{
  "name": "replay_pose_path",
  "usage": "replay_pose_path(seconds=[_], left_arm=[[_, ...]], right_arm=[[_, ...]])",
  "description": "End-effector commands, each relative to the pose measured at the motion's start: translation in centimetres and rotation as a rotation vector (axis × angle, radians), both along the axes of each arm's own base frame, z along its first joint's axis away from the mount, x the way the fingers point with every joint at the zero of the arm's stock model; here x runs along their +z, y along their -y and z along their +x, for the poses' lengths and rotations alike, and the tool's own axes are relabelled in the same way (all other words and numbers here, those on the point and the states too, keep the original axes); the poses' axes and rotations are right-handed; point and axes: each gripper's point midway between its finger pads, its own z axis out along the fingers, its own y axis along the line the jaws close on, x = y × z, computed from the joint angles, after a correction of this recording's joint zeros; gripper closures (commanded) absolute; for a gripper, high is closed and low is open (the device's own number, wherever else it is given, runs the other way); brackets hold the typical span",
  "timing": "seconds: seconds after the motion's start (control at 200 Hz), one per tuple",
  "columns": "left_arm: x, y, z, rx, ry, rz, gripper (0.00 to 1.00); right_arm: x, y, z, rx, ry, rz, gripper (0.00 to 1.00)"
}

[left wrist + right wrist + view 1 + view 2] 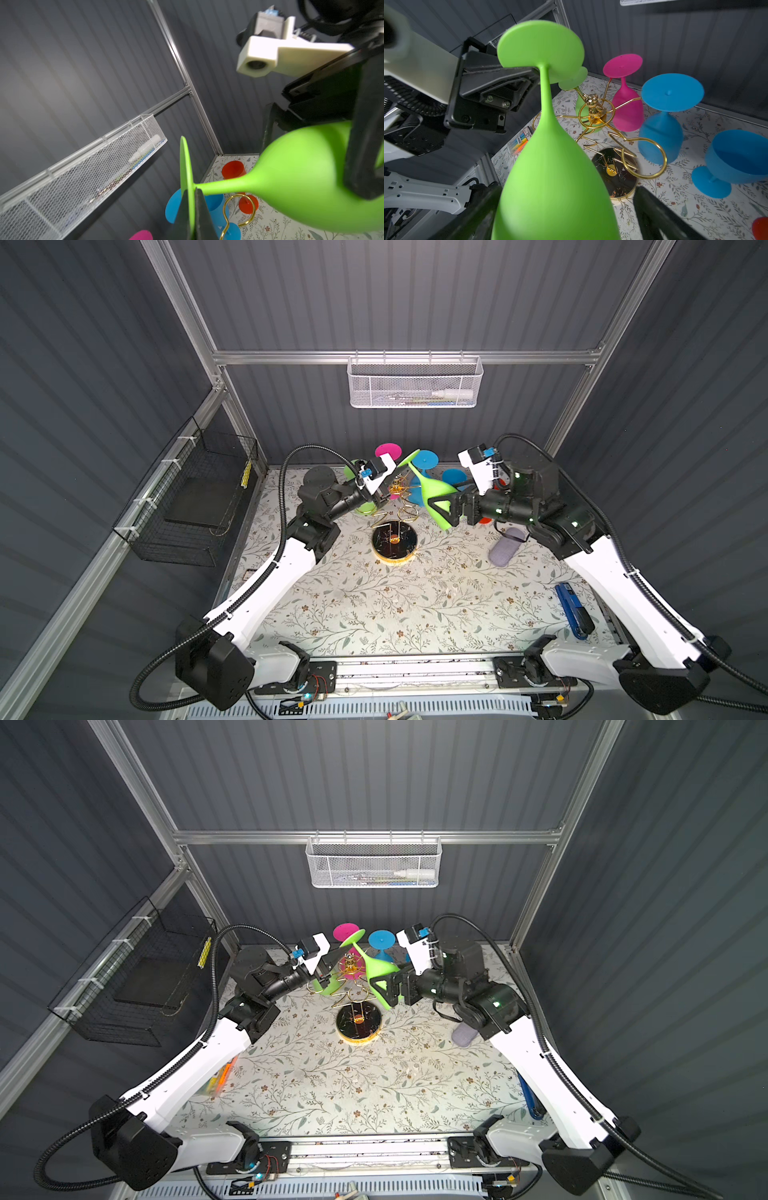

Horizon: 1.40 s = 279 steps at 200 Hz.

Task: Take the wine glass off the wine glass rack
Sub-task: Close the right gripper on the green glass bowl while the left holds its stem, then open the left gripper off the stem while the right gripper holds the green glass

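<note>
The green wine glass [436, 497] [376, 973] hangs tilted in the air just right of the gold wine glass rack [395, 541] [358, 1023], clear of its loops [643, 164]. My left gripper [401, 468] [334, 957] [195, 191] [536, 71] is shut on the glass's flat foot [185, 166], pinching the disc edge-on. My right gripper [440, 506] [384, 986] [566, 193] straddles the bowl [554, 166] with its jaws open; a gap shows between the bowl and one finger [652, 207].
A pink glass [627, 108], a blue glass [660, 135] and a second green glass [581, 110] hang on the rack. A blue glass [735, 158] and a red one [232, 169] lie behind. A grey pouch [505, 549] and blue tool [575, 610] lie right, markers [222, 1077] left.
</note>
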Motion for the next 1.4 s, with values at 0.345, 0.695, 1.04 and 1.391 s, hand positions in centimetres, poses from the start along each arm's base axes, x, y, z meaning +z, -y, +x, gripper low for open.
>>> replay_pose_path(seconds=[0.345, 0.695, 1.04, 1.391], left_arm=[[0.0, -3.5, 1.0, 0.139, -0.394, -0.307, 1.0], [-0.2, -3.4, 0.2, 0.107, -0.405, -0.307, 1.0], [-0.3, -3.4, 0.0, 0.102, -0.405, -0.304, 1.0], [-0.9, -3.5, 0.4, 0.126, -0.414, -0.297, 1.0]], right_arm=[[4.5, 4.9, -3.9, -0.019, 0.17, 0.293, 0.26], [3.8, 4.8, -2.2, -0.058, 0.132, 0.318, 0.39], [3.9, 3.0, 0.2, -0.047, 0.108, 0.341, 0.49], [3.7, 1.3, 1.7, -0.025, 0.074, 0.345, 0.72]])
